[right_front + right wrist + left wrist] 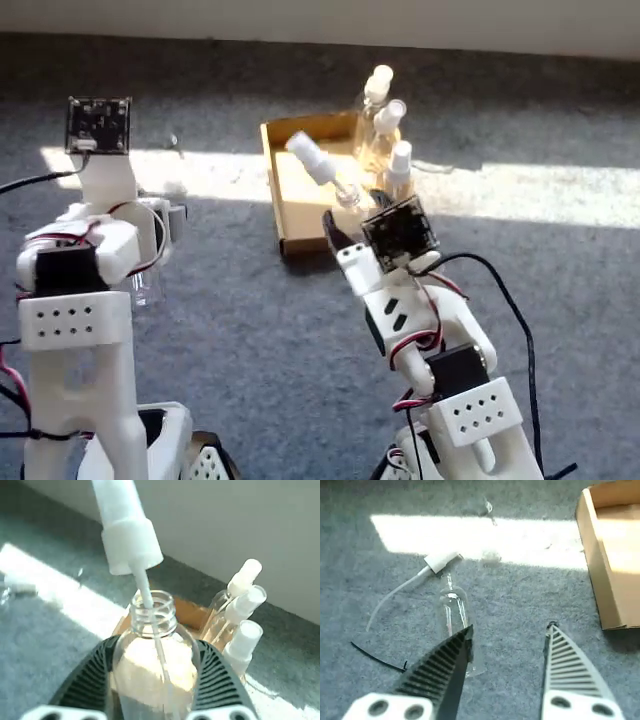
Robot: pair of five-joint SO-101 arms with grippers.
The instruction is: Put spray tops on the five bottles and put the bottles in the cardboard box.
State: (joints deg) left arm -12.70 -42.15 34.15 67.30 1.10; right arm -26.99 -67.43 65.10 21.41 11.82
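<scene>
Right gripper (pixel 156 652): fingers clamped on a clear bottle (pixel 152 685), held above the cardboard box (pixel 285 200). Its spray top (pixel 127 530) is raised off the neck, with the tube down inside the bottle. Three capped bottles (pixel 240 610): clustered in the box's far corner. Left gripper (pixel 510 627): fingers spread, grasping nothing, over an uncapped bottle (pixel 451 612) on the grey carpet (pixel 520 595). Loose spray top (pixel 440 561): beside that bottle's neck. Black cable tie (pixel 375 660): nearby on the carpet.

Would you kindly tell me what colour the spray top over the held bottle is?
The spray top over the bottle is white; clearest in the right wrist view.
</scene>
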